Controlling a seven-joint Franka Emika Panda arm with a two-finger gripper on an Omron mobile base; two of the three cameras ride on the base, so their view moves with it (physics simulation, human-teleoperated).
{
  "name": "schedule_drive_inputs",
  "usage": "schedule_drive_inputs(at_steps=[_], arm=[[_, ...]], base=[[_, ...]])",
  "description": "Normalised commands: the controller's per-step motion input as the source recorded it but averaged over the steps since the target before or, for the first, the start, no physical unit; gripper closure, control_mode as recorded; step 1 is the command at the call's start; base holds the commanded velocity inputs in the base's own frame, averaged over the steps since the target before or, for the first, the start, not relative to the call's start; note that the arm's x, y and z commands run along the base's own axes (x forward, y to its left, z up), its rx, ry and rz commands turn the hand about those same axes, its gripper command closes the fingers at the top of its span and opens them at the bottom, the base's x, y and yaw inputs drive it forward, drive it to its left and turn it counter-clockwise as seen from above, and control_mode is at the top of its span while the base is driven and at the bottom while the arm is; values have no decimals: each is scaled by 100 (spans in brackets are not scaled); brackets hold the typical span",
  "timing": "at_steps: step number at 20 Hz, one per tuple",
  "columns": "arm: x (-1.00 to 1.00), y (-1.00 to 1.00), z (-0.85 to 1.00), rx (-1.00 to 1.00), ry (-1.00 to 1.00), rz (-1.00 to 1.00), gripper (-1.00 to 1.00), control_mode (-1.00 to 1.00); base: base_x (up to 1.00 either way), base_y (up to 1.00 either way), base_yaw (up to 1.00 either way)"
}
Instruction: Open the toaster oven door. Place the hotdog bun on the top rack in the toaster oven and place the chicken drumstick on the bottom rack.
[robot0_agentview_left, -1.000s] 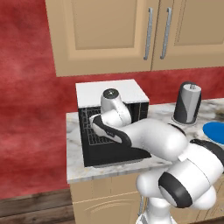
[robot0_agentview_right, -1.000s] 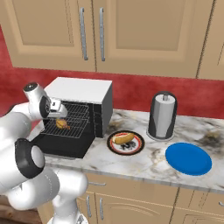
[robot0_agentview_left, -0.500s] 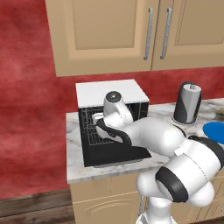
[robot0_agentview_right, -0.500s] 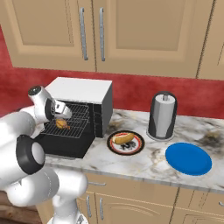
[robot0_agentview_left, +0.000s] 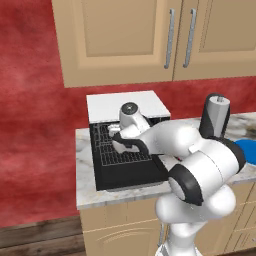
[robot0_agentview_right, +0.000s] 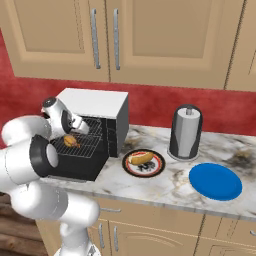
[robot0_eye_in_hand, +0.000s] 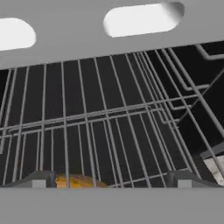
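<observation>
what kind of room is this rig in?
A rendered home kitchen, by the look of it: marble-look counter under tan wall cabinets, with an open toaster oven, a paper towel holder and plates by it.

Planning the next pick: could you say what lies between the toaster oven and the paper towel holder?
A dark plate holding the hotdog bun, seen in the right base view.

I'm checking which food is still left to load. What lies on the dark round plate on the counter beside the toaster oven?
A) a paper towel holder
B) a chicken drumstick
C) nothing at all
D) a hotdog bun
D: in the right base view the hotdog bun lies on the plate, right of the toaster oven, while an orange-brown piece of food already sits on a rack inside.
</observation>
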Motion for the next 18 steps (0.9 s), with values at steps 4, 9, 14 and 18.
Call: schedule_drive_inputs(at_steps=[4, 9, 14, 18], arm=[[22, 0, -63, 0, 0, -7, -100, -100], [-59, 10, -52, 0, 5, -2, -100, -100], [-100, 18, -52, 0, 26, -6, -100, -100], [-100, 5, -51, 0, 42, -9, -100, -100]], base=[[0, 0, 0], [0, 0, 0], [0, 0, 0], [0, 0, 0]])
